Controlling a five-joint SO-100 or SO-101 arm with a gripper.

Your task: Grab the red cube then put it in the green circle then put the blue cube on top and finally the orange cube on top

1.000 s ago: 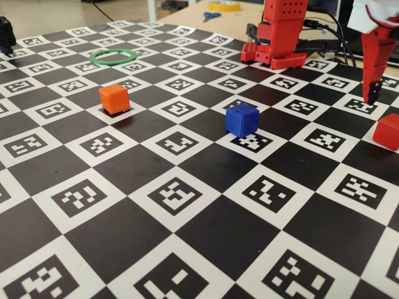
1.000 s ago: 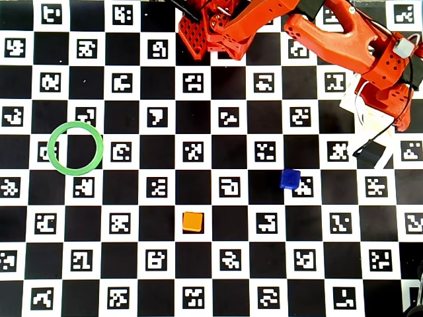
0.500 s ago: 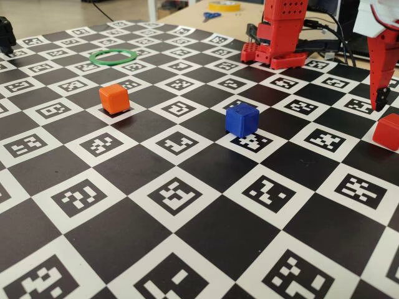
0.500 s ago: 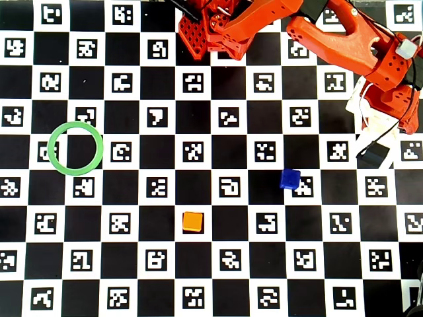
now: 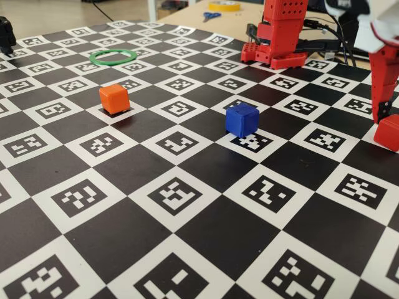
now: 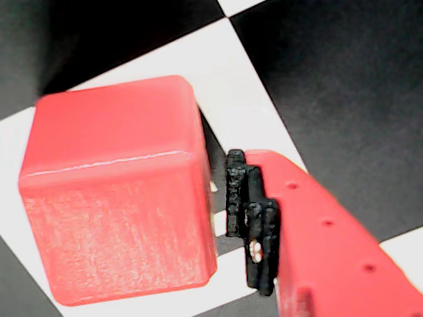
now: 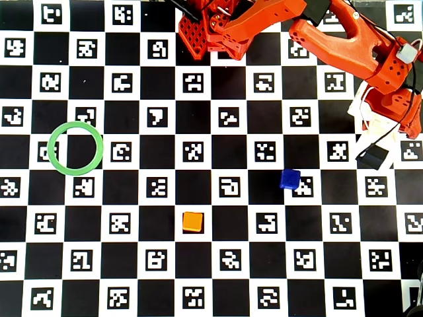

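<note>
1. Filling most of the wrist view, the red cube (image 6: 115, 191) is matte plastic with rounded edges and a faint layered grain on its near face; it sits on a white square of the checkered marker board (image 5: 187, 205).
2. Only one red finger with a rough black pad (image 6: 251, 218) shows there, just right of the cube with a thin gap between them (no contact visible).
3. From the fixed view, the gripper (image 5: 385, 118) hangs point-down right at the cube's (image 5: 388, 132) upper left corner; whether its jaws are spread or pressed together cannot be told, since the second finger is out of sight.
4. Well to the gripper's left in the fixed view lie the blue cube (image 5: 242, 119), then the orange cube (image 5: 114, 98), both small and matte; the thin green circle (image 5: 113, 57) lies flat farther off.
5. Overhead, the arm (image 7: 350, 39) covers the red cube entirely, and the fixed view crops the cube's right side.
</note>
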